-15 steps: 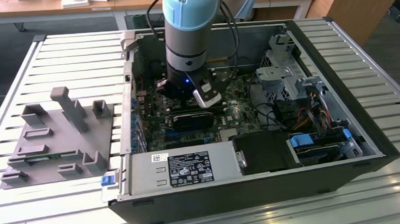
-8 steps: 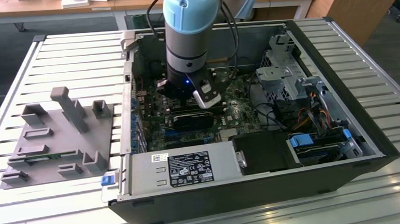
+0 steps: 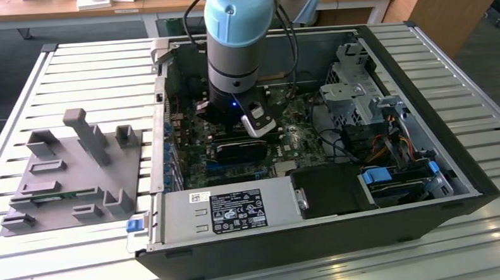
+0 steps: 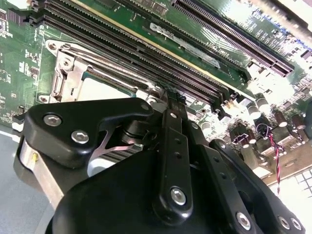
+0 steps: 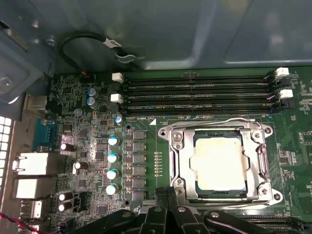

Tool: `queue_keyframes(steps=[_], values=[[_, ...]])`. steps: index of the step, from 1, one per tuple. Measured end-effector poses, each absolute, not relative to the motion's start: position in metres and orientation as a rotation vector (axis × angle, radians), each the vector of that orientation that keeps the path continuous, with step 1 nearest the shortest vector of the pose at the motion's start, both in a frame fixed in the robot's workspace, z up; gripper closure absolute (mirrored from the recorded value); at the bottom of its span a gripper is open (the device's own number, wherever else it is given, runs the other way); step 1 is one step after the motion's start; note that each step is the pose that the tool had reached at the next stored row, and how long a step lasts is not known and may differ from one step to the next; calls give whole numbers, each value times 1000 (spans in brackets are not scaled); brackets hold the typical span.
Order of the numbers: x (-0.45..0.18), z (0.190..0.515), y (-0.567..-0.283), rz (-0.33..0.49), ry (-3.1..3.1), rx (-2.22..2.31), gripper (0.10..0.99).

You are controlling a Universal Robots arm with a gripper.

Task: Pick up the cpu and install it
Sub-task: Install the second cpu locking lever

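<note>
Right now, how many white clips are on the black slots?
4 white clips: two at each end of the memory slots; more may be hidden.

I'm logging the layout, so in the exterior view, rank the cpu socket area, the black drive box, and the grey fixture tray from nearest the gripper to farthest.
1. Socket area, under the gripper.
2. Black drive box, toward the view's right.
3. Grey fixture tray, outside the case at the view's left.

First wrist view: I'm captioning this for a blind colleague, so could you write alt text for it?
A flat square chip with a silver metal top lies inside the square metal-framed socket on a green motherboard. Empty black memory slots run alongside the socket, and the robot's black hand sits at the picture's edge.
</note>
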State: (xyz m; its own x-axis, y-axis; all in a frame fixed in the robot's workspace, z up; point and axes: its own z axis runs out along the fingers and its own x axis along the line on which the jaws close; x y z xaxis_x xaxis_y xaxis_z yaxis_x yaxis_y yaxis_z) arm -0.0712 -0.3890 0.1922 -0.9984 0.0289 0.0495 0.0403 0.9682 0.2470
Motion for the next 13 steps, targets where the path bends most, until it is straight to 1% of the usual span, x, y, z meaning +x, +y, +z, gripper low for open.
queue_keyframes(steps=[13], values=[[-72, 197, -390, -394, -3072, -54, 980]])
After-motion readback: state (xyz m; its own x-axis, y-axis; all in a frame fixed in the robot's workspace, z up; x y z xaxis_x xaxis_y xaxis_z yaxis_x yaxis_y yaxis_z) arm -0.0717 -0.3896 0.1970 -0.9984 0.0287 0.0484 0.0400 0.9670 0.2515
